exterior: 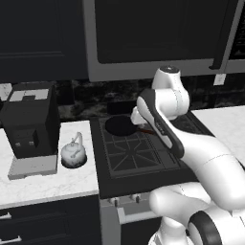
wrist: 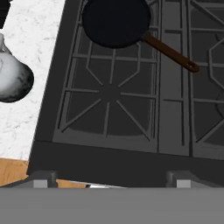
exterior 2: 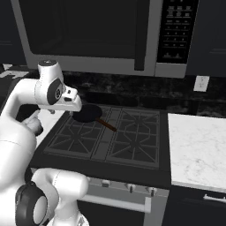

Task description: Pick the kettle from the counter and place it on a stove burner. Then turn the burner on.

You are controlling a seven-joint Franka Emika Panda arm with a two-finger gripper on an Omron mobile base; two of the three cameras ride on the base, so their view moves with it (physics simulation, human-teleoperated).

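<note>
The small silvery-white kettle (exterior: 72,153) stands on the white marble counter (exterior: 48,184) left of the stove, beside the coffee machine. In the hand view the kettle (wrist: 11,76) sits at the left edge on the counter (wrist: 30,43). My gripper (wrist: 111,181) hovers above the front-left stove burner (wrist: 109,98), its fingertips (wrist: 43,179) spread wide with nothing between them, off to the right of the kettle. That same burner (exterior: 131,153) (exterior 2: 73,137) is bare. My arm hides part of the kettle in the right base view.
A round black pan (exterior: 119,125) (exterior 2: 87,112) (wrist: 116,22) with a brown handle sits on the rear-left burner. A big black coffee machine (exterior: 28,124) stands left of the kettle. Stove knobs (exterior 2: 128,187) line the front panel. A microwave (exterior 2: 88,31) hangs overhead.
</note>
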